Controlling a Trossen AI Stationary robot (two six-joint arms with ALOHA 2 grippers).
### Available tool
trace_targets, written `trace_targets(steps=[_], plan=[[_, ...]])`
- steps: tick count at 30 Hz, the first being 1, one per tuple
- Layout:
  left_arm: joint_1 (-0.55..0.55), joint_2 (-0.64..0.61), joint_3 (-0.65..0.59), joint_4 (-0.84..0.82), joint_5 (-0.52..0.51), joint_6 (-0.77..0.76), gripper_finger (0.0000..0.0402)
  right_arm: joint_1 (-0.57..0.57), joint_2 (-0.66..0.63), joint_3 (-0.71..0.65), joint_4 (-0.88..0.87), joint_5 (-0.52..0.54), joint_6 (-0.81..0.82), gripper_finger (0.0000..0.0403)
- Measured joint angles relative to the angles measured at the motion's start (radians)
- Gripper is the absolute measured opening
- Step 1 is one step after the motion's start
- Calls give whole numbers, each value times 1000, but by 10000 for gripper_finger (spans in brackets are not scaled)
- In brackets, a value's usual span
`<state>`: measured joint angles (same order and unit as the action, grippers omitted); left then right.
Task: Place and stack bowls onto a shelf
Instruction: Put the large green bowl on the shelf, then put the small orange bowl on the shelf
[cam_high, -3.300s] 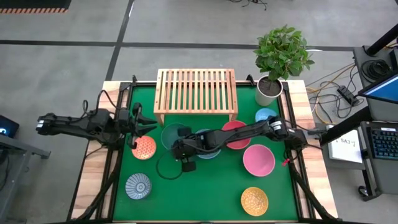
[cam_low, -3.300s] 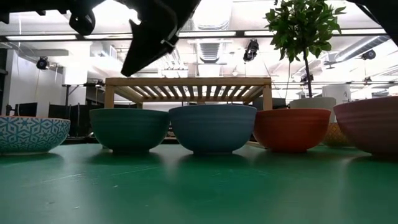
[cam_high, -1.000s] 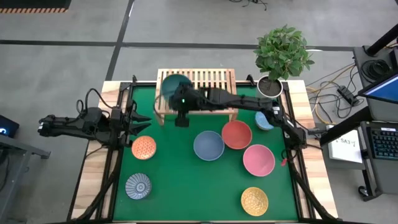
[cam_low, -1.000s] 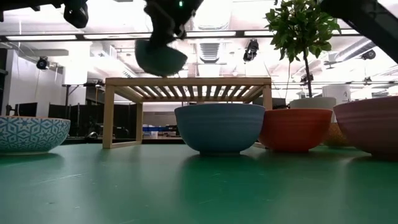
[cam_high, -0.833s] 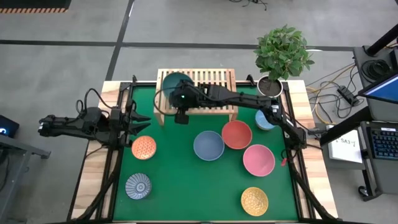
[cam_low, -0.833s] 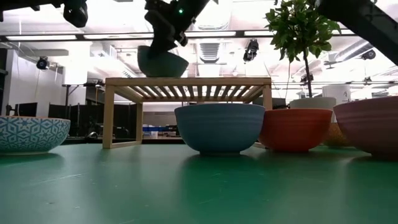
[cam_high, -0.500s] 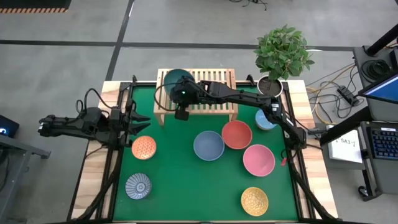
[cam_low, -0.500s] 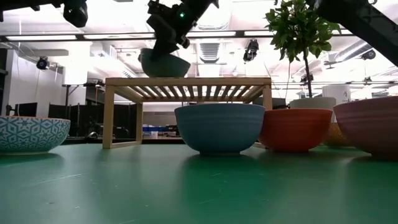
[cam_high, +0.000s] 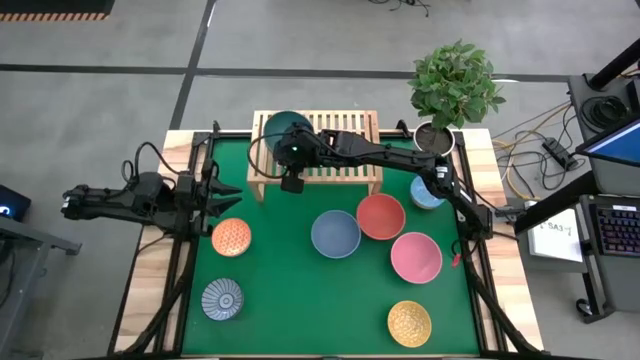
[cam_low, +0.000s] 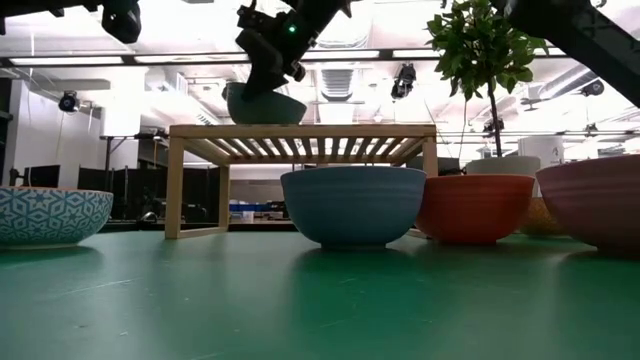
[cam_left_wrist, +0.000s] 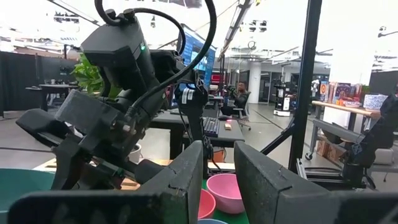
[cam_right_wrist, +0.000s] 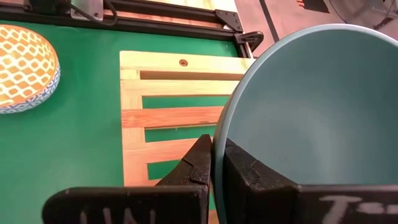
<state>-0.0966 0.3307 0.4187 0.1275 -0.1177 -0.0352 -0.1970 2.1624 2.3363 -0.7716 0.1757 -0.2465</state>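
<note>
My right gripper (cam_right_wrist: 213, 163) has its fingers (cam_right_wrist: 245, 171) pinched on the rim of the green bowl (cam_right_wrist: 311, 118), one finger inside the wall and one outside. In the low view that bowl (cam_low: 263, 108) sits at the top of the shelf (cam_low: 300, 134), near its left end; I cannot tell whether its base is fully touching the slats. From above, the bowl (cam_high: 284, 128) is over the shelf's (cam_high: 340, 130) back left corner, with the right arm reaching across from the desk's (cam_high: 300, 300) right side.

My left gripper (cam_high: 228, 198) waits at the desk's left edge, just behind the patterned orange bowl (cam_high: 231, 237), its fingers (cam_left_wrist: 186, 180) parted with nothing between them.

On the green mat in front of the shelf I see the blue-grey bowl (cam_high: 335, 234), the red bowl (cam_high: 381, 216) touching it, the pink bowl (cam_high: 416, 257), the light blue bowl (cam_high: 428, 187) beside the plant pot (cam_high: 432, 143), the yellow bowl (cam_high: 409, 323), and the dark grey-blue patterned bowl (cam_high: 222, 299).
</note>
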Motion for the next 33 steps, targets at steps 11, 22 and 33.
trace_targets(steps=[11,22,33], plan=[[0,0,0,0,0,-3,76,0,0,-53,44,9,-15,57],[0,0,0,0,0,-3,76,0,0,-50,60,10,-18,166],[0,0,0,0,-2,-3,76,2,-30,7,19,33,-70,192]])
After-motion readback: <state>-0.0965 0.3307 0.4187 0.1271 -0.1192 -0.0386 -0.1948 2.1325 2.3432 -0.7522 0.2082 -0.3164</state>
